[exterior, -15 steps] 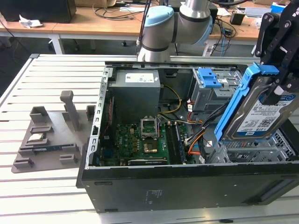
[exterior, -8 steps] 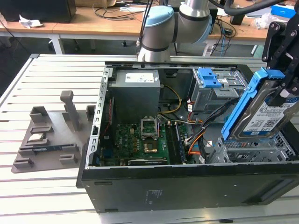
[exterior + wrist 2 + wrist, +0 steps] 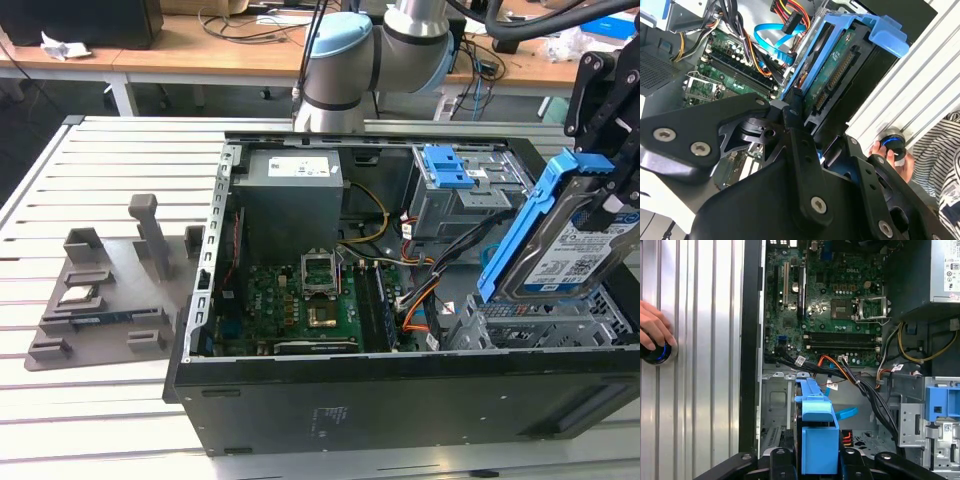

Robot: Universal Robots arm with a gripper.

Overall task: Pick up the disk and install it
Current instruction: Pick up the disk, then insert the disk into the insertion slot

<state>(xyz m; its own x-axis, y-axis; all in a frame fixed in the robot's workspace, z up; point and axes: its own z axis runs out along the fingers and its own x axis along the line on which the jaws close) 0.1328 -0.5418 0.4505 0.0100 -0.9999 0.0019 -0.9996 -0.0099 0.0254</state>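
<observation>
The disk (image 3: 572,248), a silver drive with a white-and-blue label in a bright blue bracket, hangs tilted on edge over the grey metal bay (image 3: 545,322) at the open computer case's corner on the exterior view's right. My black gripper (image 3: 612,196) is shut on the disk's upper end. In the second wrist view the disk (image 3: 834,70) shows its green circuit board and connector beyond the fingers (image 3: 795,107). In the first wrist view the blue bracket (image 3: 816,437) stands between the gripper's links, above the bay floor (image 3: 777,400).
The open case (image 3: 400,400) holds a motherboard (image 3: 300,300), a power supply (image 3: 290,195), a blue-latched drive cage (image 3: 455,180) and loose cables (image 3: 440,265) near the bay. A grey fixture (image 3: 100,290) lies on the slatted table. A hand (image 3: 655,330) rests on a round button.
</observation>
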